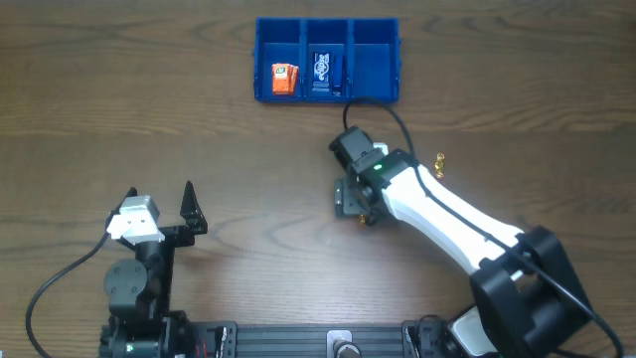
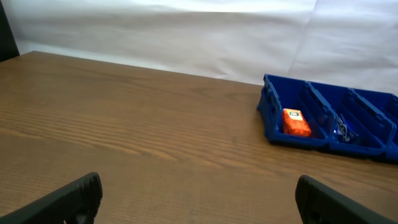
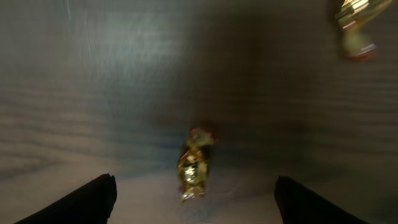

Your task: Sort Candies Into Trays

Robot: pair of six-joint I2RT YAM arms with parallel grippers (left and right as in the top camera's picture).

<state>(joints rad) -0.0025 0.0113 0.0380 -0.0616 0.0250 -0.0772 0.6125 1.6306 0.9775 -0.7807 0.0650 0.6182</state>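
The small gold foil-wrapped candy (image 3: 194, 163) lies on the brown wooden table (image 1: 99, 119), nearer than the blue plastic tray (image 1: 328, 98). The right gripper (image 3: 194, 183) hangs over it, fingers spread wide. The candy sits between them, its long side crossing the gap. The left gripper (image 1: 162, 202) is spread too, and well apart.

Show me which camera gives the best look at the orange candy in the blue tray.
The left wrist view: the orange candy appears largest there, lying in the end compartment of the blue tray. The top view shows it smaller, from above, in the leftmost compartment. The right wrist view faces a gold candy.
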